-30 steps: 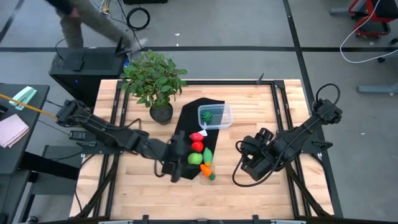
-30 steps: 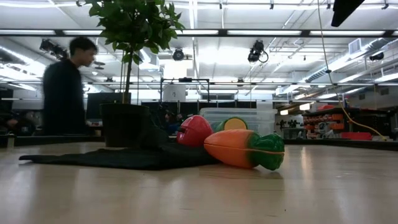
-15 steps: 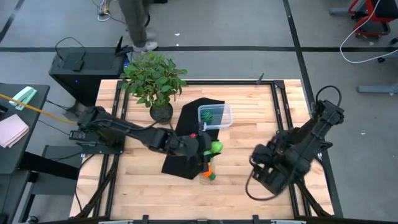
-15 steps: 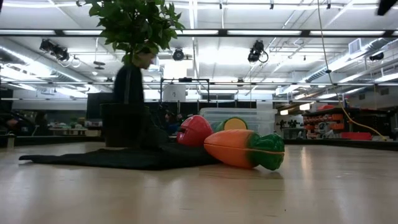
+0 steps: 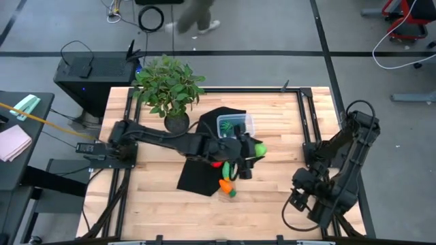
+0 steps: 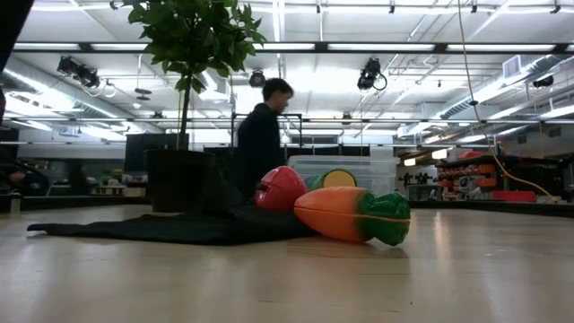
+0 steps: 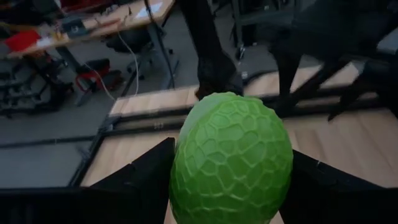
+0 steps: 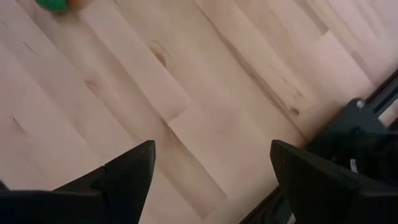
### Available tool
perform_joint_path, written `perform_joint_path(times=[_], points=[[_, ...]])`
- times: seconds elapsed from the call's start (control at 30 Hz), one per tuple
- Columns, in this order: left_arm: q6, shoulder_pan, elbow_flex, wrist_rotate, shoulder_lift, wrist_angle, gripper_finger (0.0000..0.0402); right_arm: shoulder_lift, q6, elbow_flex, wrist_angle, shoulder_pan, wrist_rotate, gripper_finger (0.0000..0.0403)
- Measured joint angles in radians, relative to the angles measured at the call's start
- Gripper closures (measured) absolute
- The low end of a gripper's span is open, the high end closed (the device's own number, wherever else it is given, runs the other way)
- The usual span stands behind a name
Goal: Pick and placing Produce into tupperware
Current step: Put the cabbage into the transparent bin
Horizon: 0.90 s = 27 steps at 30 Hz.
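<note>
The left gripper [image 5: 255, 150] reaches across the wooden table [image 5: 157, 197], its fingers closed around a lime-green toy fruit [image 7: 231, 167], held just beside the clear tupperware [image 5: 236, 126]; the tupperware sits on a black cloth [image 5: 197, 177] and contains a dark-green striped ball [image 5: 228, 126]; a red fruit [image 6: 281, 188] and an orange carrot [image 6: 352, 214] lie near the cloth; the right gripper [image 8: 211, 171] waits at the table's right edge, fingers spread wide, empty.
</note>
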Motion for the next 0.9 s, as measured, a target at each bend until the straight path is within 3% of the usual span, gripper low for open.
perform_joint_path(times=[0.3,0.63,0.9], points=[[0.011,0.075,0.219,-0.003,0.109,-0.271,0.0170,0.000,0.019,-0.001,-0.001,0.016,0.026,0.0080],[-0.016,0.119,0.226,-0.215,0.117,-0.416,0.0172,0.000,-0.003,-0.001,-0.001,0.016,0.056,0.0080],[-0.046,0.142,0.226,-0.238,0.216,-0.430,0.0168,0.000,0.000,-0.001,-0.001,0.016,0.057,0.0080]])
